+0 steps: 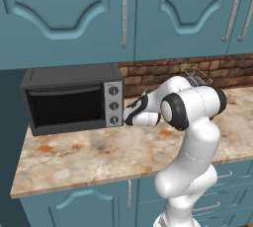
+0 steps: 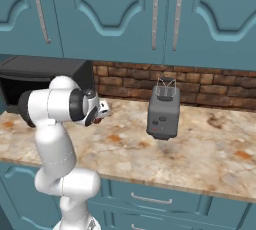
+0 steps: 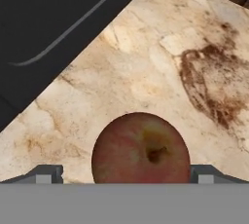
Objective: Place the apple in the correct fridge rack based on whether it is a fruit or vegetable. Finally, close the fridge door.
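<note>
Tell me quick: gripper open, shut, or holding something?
Gripper: open, holding nothing; its fingertips flank the apple on the counter, not closed on it.

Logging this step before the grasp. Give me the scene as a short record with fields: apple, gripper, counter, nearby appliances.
apple: red-brown apple lying on the counter, stem dimple facing the hand camera, between the two fingertips
gripper: gripper open, one fingertip on each side of the apple, not closed on it
counter: marbled beige countertop
nearby appliances: dark toaster oven at the counter's left end; grey toaster further right, in front of the brick wall
fridge: not seen
</note>
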